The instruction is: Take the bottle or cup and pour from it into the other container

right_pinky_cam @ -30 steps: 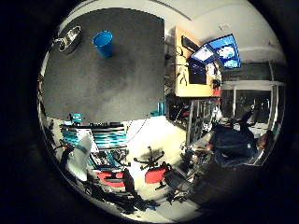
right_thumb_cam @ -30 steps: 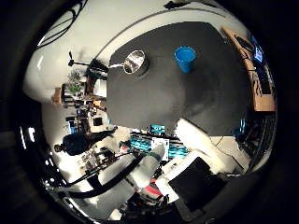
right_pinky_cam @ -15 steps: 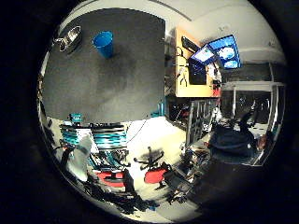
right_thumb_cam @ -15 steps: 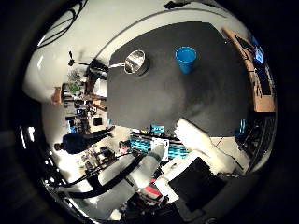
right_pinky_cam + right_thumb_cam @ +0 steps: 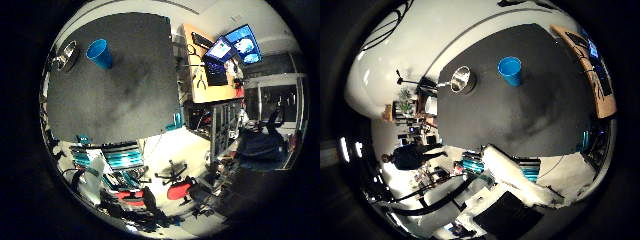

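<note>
Nothing has shifted since the earlier frames: blue plastic cup (image 5: pixel 510 70) stands upright on the dark grey bench (image 5: pixel 530 120), near a shiny round metal bowl (image 5: pixel 461 80). Whether the white-and-black hand (image 5: pixel 512 176) is wide or curled cannot be told.

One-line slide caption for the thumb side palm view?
Blue cup and metal bowl stand apart on the dark table, far below the palm camera.
</note>
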### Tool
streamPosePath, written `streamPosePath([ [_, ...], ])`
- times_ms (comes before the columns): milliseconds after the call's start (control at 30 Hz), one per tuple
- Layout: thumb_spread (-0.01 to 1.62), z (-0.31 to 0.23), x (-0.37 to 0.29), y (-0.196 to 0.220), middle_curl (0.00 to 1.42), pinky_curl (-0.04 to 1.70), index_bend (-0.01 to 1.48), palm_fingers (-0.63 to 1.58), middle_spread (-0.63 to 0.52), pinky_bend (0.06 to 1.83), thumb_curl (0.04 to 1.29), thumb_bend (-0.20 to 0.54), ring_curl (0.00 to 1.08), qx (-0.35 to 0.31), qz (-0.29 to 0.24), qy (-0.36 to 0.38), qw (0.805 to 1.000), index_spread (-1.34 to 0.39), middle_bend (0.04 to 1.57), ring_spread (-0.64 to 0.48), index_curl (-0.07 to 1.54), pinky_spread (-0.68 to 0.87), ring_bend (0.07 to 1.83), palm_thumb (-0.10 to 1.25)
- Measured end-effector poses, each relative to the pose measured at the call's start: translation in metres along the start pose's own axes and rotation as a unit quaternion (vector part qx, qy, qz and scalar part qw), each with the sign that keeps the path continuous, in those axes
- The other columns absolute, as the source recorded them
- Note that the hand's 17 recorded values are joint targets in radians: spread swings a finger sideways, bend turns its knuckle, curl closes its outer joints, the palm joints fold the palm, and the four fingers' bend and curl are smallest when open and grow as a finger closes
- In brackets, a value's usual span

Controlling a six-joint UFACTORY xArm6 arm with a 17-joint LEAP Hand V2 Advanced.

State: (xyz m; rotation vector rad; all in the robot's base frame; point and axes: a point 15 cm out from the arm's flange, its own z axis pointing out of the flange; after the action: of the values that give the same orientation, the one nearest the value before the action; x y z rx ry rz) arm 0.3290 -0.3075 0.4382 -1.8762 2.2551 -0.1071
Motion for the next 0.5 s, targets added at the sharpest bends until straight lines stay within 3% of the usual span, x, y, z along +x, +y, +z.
streamPosePath([
  [500, 1.00, 0.096, 0.053, -0.007, 0.32, 0.34, 0.14, 0.00, 0.11, 0.43, 0.28, -0.032, 0.27, 0.002, 0.072, -0.142, 0.987, -0.23, 0.19, 0.17, 0.24, 0.38, 0.27, 0.39],
])
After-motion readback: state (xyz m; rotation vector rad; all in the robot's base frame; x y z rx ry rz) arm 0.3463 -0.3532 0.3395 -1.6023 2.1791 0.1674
